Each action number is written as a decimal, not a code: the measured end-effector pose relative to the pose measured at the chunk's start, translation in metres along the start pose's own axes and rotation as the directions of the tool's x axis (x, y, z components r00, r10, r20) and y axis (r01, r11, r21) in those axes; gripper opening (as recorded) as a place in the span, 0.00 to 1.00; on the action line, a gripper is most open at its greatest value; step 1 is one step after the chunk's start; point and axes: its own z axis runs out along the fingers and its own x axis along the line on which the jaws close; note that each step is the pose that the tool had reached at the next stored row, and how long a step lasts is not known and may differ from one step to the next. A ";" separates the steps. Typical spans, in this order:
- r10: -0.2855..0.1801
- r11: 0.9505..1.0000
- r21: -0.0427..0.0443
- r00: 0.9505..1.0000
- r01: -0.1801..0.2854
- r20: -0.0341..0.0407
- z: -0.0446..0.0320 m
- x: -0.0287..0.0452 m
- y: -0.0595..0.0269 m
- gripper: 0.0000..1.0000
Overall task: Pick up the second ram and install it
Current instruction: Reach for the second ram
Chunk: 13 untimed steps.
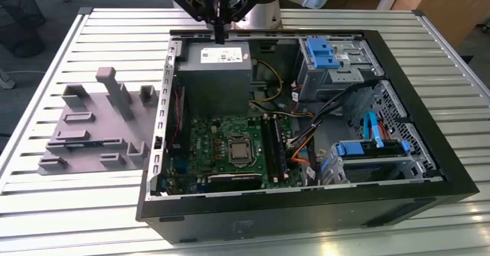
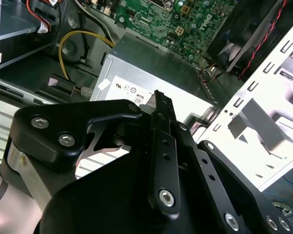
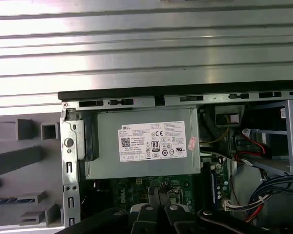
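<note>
Gripper point(image 2: 160, 97) closed, fingers together, nothing held, hovering above the power supply point(image 3: 144, 141). Second ram point(image 1: 80, 144) sits well aside, in the grey holder point(image 1: 100, 109). I judge pick-up unstarted; grasping calls for opened fingers, aligned lengthwise.

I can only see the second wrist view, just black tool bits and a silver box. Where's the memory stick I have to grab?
Observer: In the exterior view, a thin blue-green stick sits in the grey plastic holder, on the exterior view's left of the black computer case.
Operator: Is my tool near it?
Observer: No. The black tool hangs over the silver power supply box inside the case, apart from the holder.
</note>
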 end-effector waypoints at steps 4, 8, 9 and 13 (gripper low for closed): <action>0.000 1.000 0.000 1.000 0.000 0.000 -0.0001 0.0021 -0.0002 0.11; 0.000 1.000 0.000 1.000 0.000 0.000 -0.0002 0.0055 -0.0004 0.11; 0.000 1.000 0.000 1.000 0.000 0.000 -0.0002 0.0064 -0.0005 0.11; 0.000 1.000 0.000 1.000 0.000 0.000 -0.0002 0.0094 -0.0007 0.11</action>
